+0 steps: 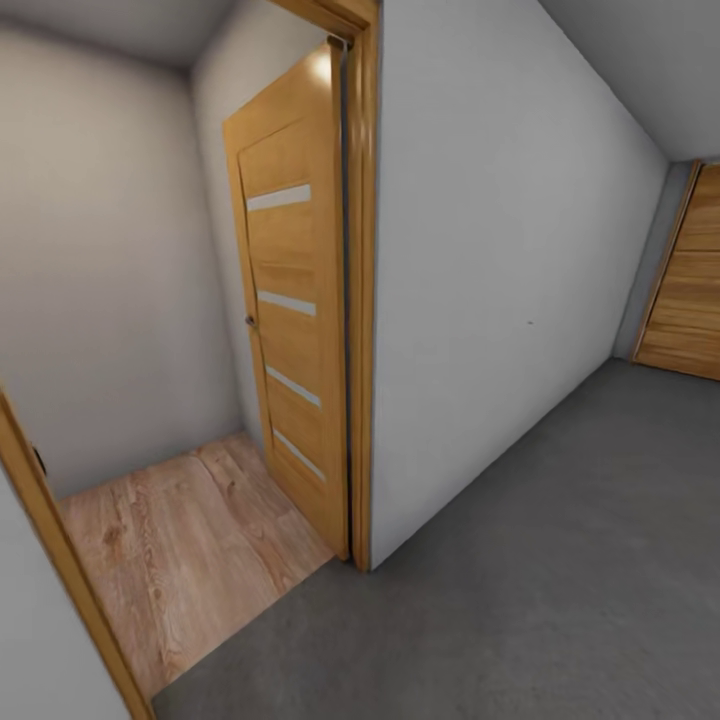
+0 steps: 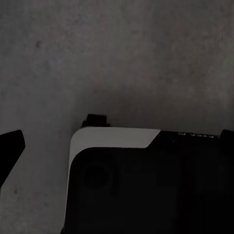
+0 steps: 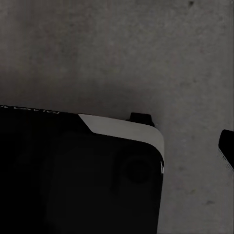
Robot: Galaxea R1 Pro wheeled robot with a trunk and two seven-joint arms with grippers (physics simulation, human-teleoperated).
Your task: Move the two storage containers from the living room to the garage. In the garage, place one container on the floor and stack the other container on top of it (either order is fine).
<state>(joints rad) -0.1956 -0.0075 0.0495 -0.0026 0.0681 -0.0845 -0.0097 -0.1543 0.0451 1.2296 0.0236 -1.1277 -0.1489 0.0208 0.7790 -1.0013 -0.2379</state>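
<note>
Dark grey concrete floor (image 1: 560,580) of the garage underfoot, open wooden door (image 1: 292,300) leading onto light plank flooring (image 1: 170,550), plank garage door (image 1: 690,280) at far right (wrist cameras faced the robot's dark base (image 2: 146,185) over concrete), gripper states impossible to tell.

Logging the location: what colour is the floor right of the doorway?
Dark grey concrete floor, head view.

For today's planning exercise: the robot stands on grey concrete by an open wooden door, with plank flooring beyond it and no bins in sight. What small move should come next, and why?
Probably turn left and roll through the open door onto the plank floor. The concrete floor underfoot suggests the garage side, and no bin is being carried, so the bins likely lie beyond that doorway.
</note>
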